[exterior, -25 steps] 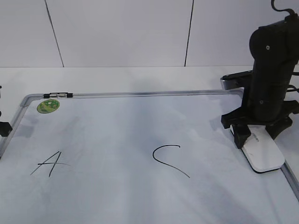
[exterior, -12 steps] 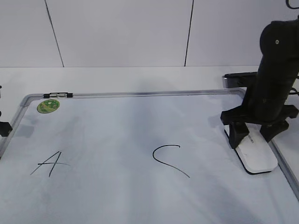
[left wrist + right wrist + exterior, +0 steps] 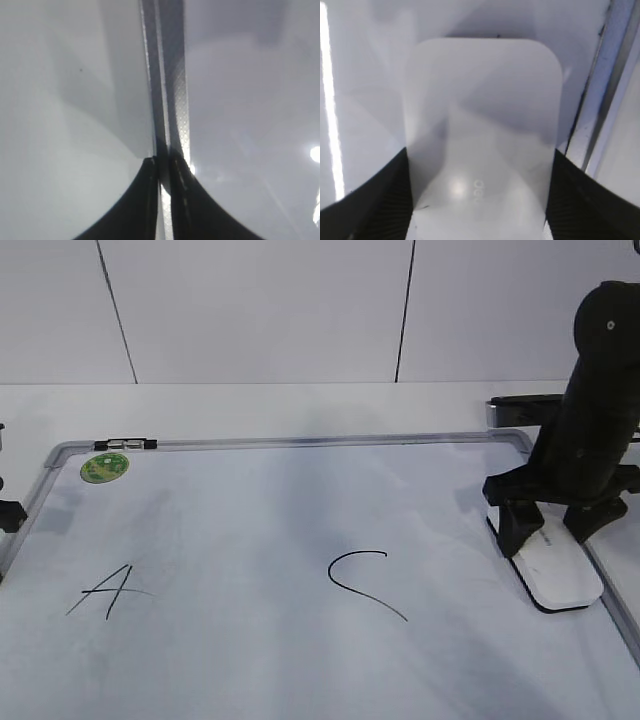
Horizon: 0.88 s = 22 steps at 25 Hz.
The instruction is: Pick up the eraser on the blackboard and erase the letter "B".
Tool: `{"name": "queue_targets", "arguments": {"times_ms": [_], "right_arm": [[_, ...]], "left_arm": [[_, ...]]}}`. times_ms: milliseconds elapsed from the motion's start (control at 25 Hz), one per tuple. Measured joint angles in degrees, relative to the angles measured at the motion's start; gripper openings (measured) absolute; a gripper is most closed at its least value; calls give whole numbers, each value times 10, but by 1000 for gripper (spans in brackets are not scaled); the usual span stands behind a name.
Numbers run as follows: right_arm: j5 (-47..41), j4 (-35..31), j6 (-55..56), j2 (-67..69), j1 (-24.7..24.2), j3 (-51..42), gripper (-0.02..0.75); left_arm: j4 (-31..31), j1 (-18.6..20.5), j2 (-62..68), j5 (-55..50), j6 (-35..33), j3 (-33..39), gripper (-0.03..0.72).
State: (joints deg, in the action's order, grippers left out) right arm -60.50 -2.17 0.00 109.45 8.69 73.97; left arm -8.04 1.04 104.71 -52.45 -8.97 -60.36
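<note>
The eraser point(image 3: 556, 572), a white rounded block with a dark base, lies flat at the right end of the blackboard point(image 3: 250, 510), close to the frame. My right gripper point(image 3: 552, 528) straddles it with a finger against each long side. In the right wrist view the eraser point(image 3: 480, 125) fills the space between the fingers of the right gripper point(image 3: 479, 200). My left gripper point(image 3: 162, 167) is shut and empty over the board's left frame rail; only a bit of it shows in the exterior view point(image 3: 8, 515). No letter "B" shows; the board between "A" and "C" is bare.
The slanted "A" point(image 3: 108, 591) is at the front left and the curvy "C" point(image 3: 362, 582) is in the middle. A round green sticker point(image 3: 104, 468) sits at the far left corner. The grey frame rail point(image 3: 600, 115) runs just right of the eraser.
My right arm has swung more upright and shifted slightly right. The eraser is about where it was and still lies flat near the frame. The left gripper has not moved.
</note>
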Motion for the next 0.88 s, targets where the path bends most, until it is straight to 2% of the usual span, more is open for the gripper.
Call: {"name": "queue_targets", "arguments": {"times_ms": [360,880], "right_arm": [[-3,-1,-8,-1,-22,0,509],[-4,-5,-8,-1,-24,0,508]], "left_arm": [[0,0,0,0,0,0,20],[0,0,0,0,0,0,20]]}}
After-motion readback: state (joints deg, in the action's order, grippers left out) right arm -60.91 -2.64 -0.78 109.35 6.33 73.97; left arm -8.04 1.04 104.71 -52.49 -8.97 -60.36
